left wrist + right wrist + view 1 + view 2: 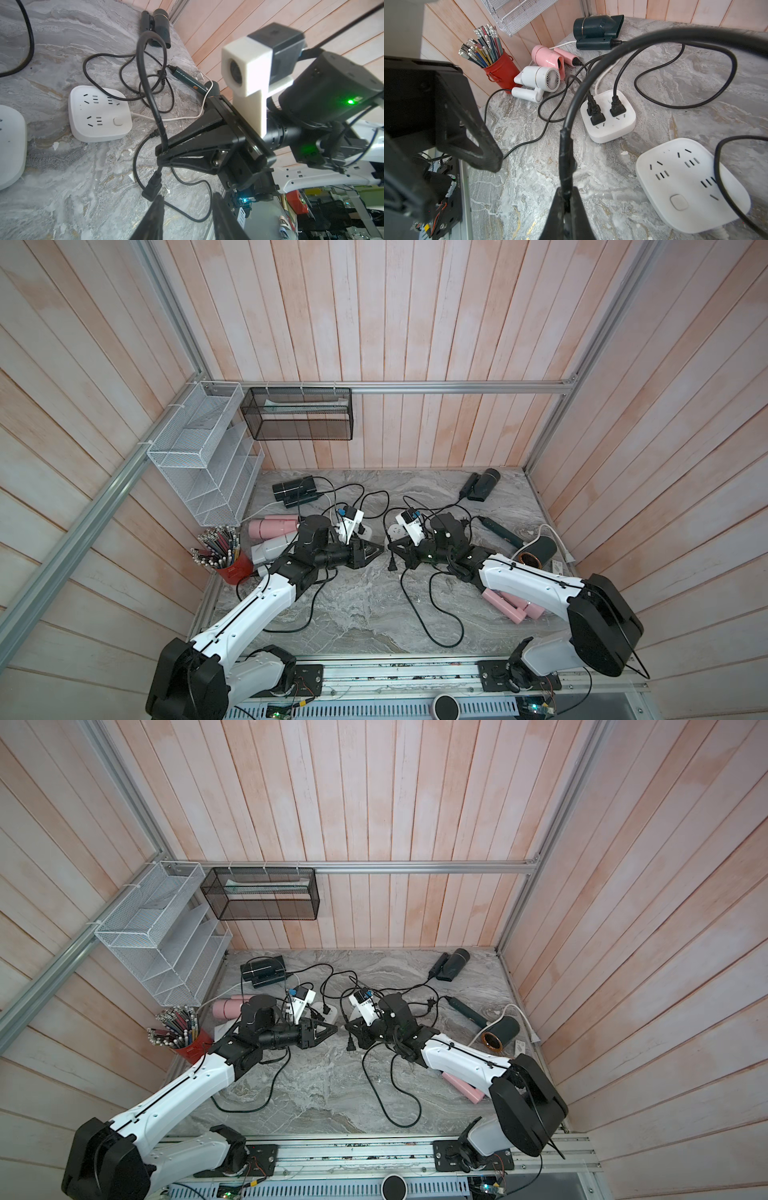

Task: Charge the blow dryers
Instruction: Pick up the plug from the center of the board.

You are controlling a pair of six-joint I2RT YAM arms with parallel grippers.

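The right gripper (565, 199) has its jaws pinched tight on a black cord (564, 145) just above its plug (151, 188). The plug dangles over the marble table (365, 614), roughly mid-table between the two arms. The left gripper (188, 196) sits right across from it, tips almost nose to nose in both top views, with its jaws apart. The plug hangs just beside one of its fingers (154, 216).

Two white power strips lie just beyond the grippers. The left strip (609, 124) has three black plugs pushed in, and the right strip (685, 187) shows bare sockets.

The blow dryers are scattered all around:
- A pink dryer (272, 527) and a pale grey dryer (268, 551) lie side by side at the left edge, next to a red pencil cup (235, 570).
- A black dryer (293, 489) is in the far-left corner.
- A dark dryer (482, 485) is at the far right.
- A second dark dryer (540, 549) is at the right edge.
- A second pink dryer (515, 608) is near right, partly under the right arm.

Can't tell which dryer the pinched cord belongs to.
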